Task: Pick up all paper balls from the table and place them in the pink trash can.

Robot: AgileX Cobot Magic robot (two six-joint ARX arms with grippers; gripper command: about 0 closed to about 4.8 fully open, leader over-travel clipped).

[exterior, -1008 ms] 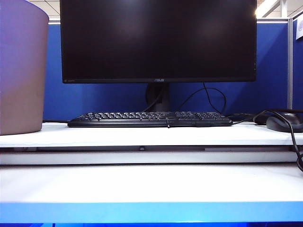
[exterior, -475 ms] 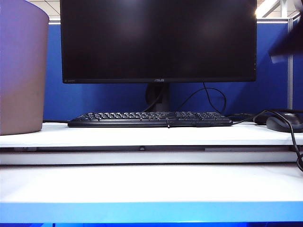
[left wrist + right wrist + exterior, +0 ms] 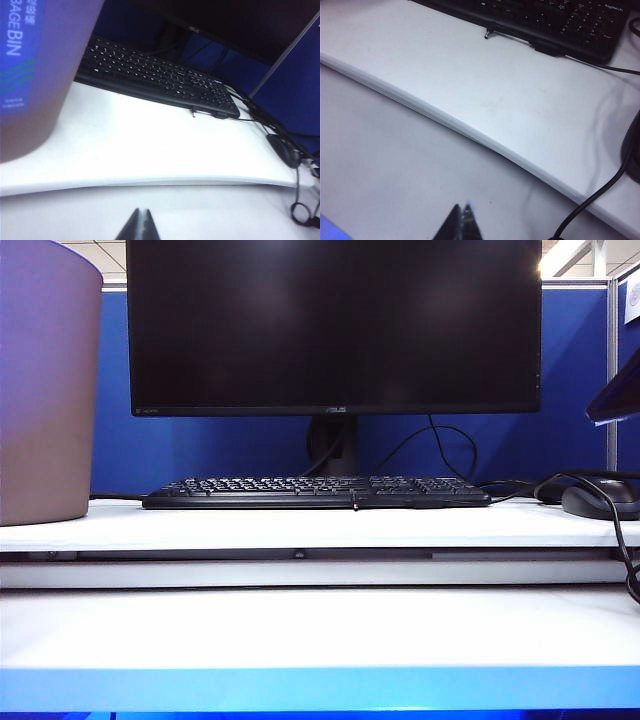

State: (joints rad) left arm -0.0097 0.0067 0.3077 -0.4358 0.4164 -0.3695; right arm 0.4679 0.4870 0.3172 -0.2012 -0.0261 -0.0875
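Paper balls are nowhere visible to us on the white bench [image 3: 300, 635], so the clearing looks finished, though the inside of the pink trash can [image 3: 45, 390], standing at nine o'clock on the upper ledge, is hidden. We see the left hand [image 3: 140, 225] pressed together and empty over the lower ledge; the right hand [image 3: 461, 222] is likewise closed on nothing. Beyond, at twelve o'clock, stand a black keyboard [image 3: 315, 491] and a dark monitor [image 3: 335, 325] before blue partition walls; a computer mouse [image 3: 598, 500] sits at three o'clock.

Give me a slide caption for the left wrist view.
Shut left tool above white table, pink trash can beside keyboard.
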